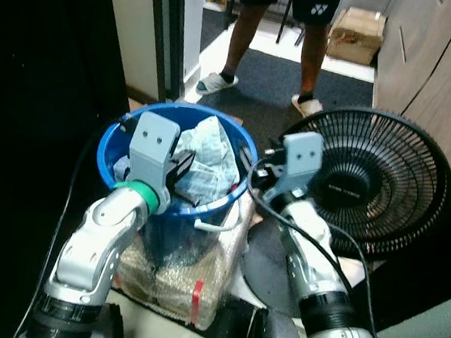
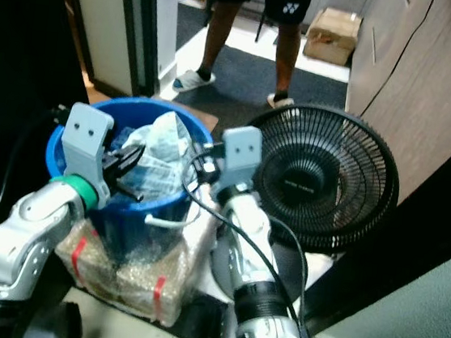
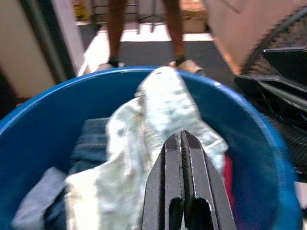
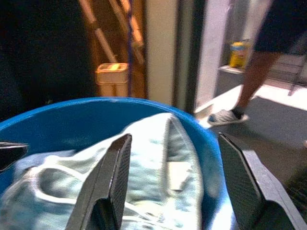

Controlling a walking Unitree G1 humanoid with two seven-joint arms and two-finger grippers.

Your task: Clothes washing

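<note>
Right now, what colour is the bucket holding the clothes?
Blue; the bucket shows best in the left eye view.

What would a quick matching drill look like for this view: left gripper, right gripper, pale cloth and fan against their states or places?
Column one:
1. left gripper
2. right gripper
3. pale cloth
4. fan

Column two:
A. heaped in the blue bucket
B. jaws open, at the bucket rim
C. standing on the floor to the robot's right of the bucket
D. jaws shut, over the cloth

Pairs: 1-D, 2-B, 3-A, 4-C
</note>
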